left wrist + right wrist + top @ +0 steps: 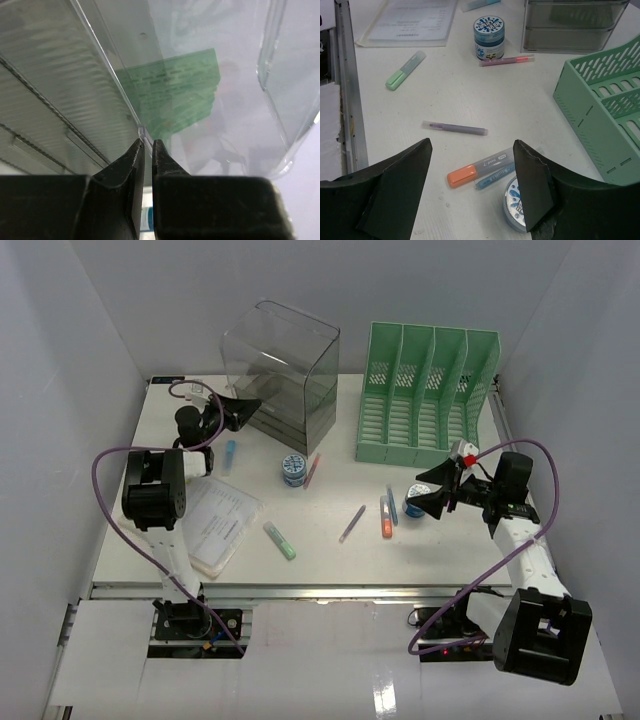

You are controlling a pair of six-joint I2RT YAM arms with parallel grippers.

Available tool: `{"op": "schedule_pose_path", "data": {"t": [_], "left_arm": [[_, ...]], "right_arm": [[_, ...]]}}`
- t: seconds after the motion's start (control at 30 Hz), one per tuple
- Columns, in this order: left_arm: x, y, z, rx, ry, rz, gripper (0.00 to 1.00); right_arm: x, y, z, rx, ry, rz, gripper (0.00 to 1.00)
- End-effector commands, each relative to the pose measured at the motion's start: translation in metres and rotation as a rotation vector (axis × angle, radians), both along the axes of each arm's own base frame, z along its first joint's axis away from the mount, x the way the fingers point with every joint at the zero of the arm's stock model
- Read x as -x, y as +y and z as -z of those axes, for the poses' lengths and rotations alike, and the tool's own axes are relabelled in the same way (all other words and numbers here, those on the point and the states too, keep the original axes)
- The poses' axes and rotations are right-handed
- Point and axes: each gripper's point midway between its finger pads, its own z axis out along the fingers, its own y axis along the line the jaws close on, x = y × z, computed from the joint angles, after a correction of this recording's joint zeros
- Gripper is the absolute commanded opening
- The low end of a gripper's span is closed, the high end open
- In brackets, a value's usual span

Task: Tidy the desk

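Observation:
The white desk (330,545) carries loose pens and tins. At its back stands the clear drawer box (285,365). My left gripper (255,403) is at that box's lower left corner. In the left wrist view this gripper (147,142) is shut on a thin clear lid edge (141,131). My right gripper (425,497) hangs open above the desk's right side. Below its jaws (472,141) lie an orange-capped highlighter (480,167), a blue pen (495,176) and a blue patterned tin (512,202); it touches none of them.
A green file rack (425,390) stands at the back right. A purple pen (352,523), a green highlighter (279,539), a second blue tin (293,469), a pink pen (312,470), a blue highlighter (229,455) and a paper sheet (215,520) lie on the desk.

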Motion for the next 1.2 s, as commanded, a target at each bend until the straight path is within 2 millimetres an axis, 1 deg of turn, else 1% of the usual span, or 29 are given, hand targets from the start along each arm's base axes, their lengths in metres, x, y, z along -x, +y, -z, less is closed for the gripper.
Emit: {"op": "schedule_pose_path", "data": {"t": [0.0,0.03,0.07,0.13,0.2,0.23,0.33,0.37,0.43,0.47,0.5,0.53,0.57,0.67,0.77,0.83,0.87,0.9,1.0,1.17], "left_arm": [[0.044,-0.004,-0.073,-0.064,-0.210,0.022,0.00],[0.050,-0.004,-0.079,-0.067,-0.222,0.023,0.00],[0.054,-0.005,-0.084,-0.069,-0.229,0.024,0.00],[0.063,-0.004,-0.100,-0.076,-0.260,0.025,0.00],[0.069,-0.004,-0.108,-0.079,-0.266,0.032,0.00],[0.072,-0.004,-0.113,-0.075,-0.271,0.035,0.00],[0.080,-0.003,-0.120,-0.062,-0.276,0.044,0.00],[0.082,-0.002,-0.123,-0.052,-0.276,0.045,0.00],[0.085,0.000,-0.127,-0.036,-0.276,0.053,0.00],[0.087,0.000,-0.128,-0.027,-0.273,0.058,0.00],[0.088,0.002,-0.130,-0.020,-0.271,0.058,0.00],[0.089,0.003,-0.131,-0.012,-0.268,0.058,0.00],[0.089,0.004,-0.131,-0.007,-0.264,0.060,0.00],[0.093,0.005,-0.129,0.000,-0.254,0.068,0.00],[0.095,0.005,-0.129,0.005,-0.248,0.073,0.00],[0.097,0.005,-0.130,0.010,-0.247,0.077,0.00],[0.097,0.005,-0.131,0.012,-0.248,0.078,0.00],[0.097,0.005,-0.132,0.013,-0.248,0.078,0.00],[0.098,0.004,-0.134,0.014,-0.247,0.079,0.00],[0.100,0.004,-0.136,0.013,-0.248,0.079,0.00]], "right_arm": [[-0.014,0.015,-0.021,-0.001,-0.015,0.003,0.75],[-0.015,0.023,-0.022,-0.007,0.018,-0.005,0.76],[-0.021,0.028,-0.032,-0.013,0.032,0.006,0.77],[-0.027,0.052,-0.044,-0.018,0.078,-0.016,0.80],[-0.041,0.070,-0.058,-0.011,0.104,0.012,0.83],[-0.043,0.084,-0.070,-0.026,0.129,-0.008,0.83],[-0.061,0.112,-0.097,-0.087,0.209,0.008,0.85],[-0.065,0.125,-0.108,-0.119,0.246,-0.009,0.85],[-0.074,0.145,-0.120,-0.167,0.289,-0.031,0.86],[-0.081,0.157,-0.127,-0.193,0.312,-0.041,0.88],[-0.086,0.165,-0.141,-0.216,0.312,-0.051,0.92],[-0.093,0.171,-0.149,-0.231,0.321,-0.042,0.93],[-0.099,0.177,-0.150,-0.232,0.335,-0.029,0.90],[-0.115,0.199,-0.144,-0.234,0.373,-0.021,0.90],[-0.120,0.212,-0.144,-0.251,0.391,-0.026,0.90],[-0.121,0.224,-0.144,-0.274,0.433,-0.034,0.90],[-0.122,0.228,-0.147,-0.282,0.434,-0.041,0.90],[-0.122,0.231,-0.151,-0.290,0.433,-0.049,0.90],[-0.123,0.240,-0.151,-0.298,0.451,-0.067,0.94],[-0.123,0.243,-0.151,-0.306,0.468,-0.070,0.99]]}}
